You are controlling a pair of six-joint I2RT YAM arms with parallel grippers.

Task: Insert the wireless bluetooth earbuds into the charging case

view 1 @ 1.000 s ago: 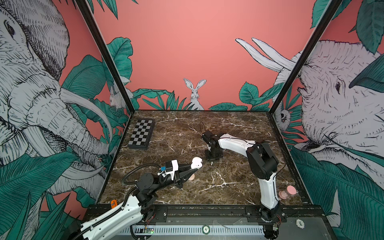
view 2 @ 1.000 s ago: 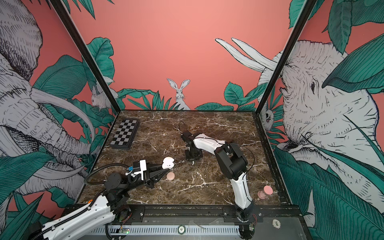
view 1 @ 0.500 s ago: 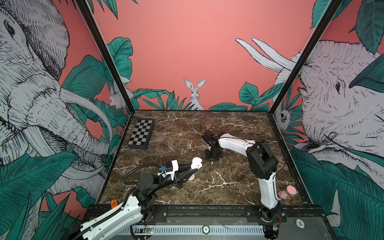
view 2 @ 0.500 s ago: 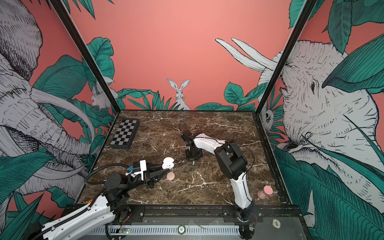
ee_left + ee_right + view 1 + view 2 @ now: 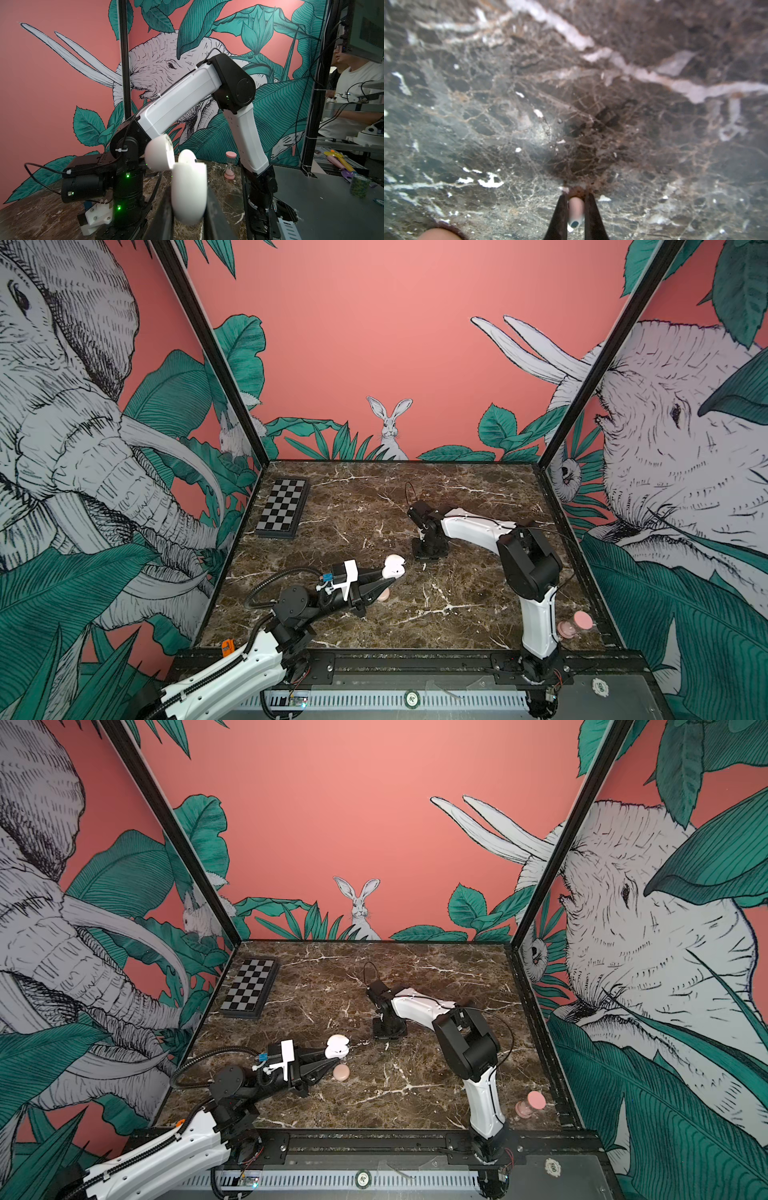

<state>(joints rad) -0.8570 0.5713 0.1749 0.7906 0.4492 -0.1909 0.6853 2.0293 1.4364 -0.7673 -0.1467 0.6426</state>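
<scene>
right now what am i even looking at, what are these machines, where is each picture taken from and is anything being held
You are looking at two robot arms, a left arm and a right arm, bolted at the edge of a brown marble table. Each ends in a two-fingered gripper. Both top views come from one camera head looking down over the whole booth. The two close-ups come from small cameras on the arms' wrists.

The left gripper is shut on a white charging case whose lid stands open. The right gripper points down at the marble and pinches a tiny pale earbud, which only the right wrist view shows.

Also on the table are a chessboard, a small pink round puck and a pink sand timer.
</scene>
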